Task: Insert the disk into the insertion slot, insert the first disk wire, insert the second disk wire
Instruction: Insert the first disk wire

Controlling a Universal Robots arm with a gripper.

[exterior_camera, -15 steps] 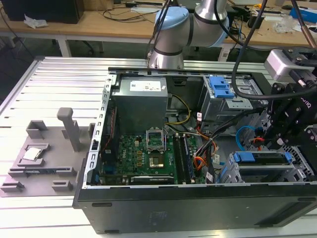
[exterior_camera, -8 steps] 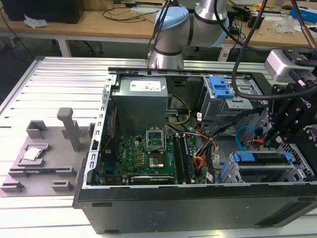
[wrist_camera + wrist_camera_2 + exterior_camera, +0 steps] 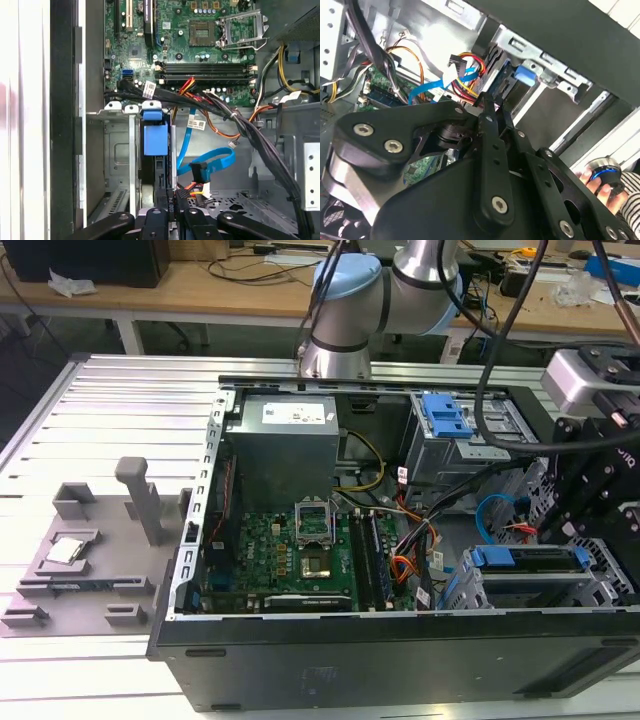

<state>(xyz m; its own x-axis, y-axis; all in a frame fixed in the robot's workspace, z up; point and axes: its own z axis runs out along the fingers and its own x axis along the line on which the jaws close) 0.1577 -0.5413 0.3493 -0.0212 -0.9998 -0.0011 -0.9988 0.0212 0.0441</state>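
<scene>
i see the flat silver-grey disk in its bright blue plastic carrier [image 3: 528, 560] already seated in the insertion slot [image 3: 606, 588], the wide bay of the silvery perforated sheet-metal cage, so the drive itself needs no holding. the black claw [image 3: 171, 214] hangs at the drive's rear edge with its jaws nearly closed. they pinch what i judge to be a small black plug [image 3: 170, 204] on red and yellow wires [image 3: 194, 189], held end-on to face the drive's socket. a flat blue data cable [image 3: 202, 167] lies loose just beside it.
</scene>
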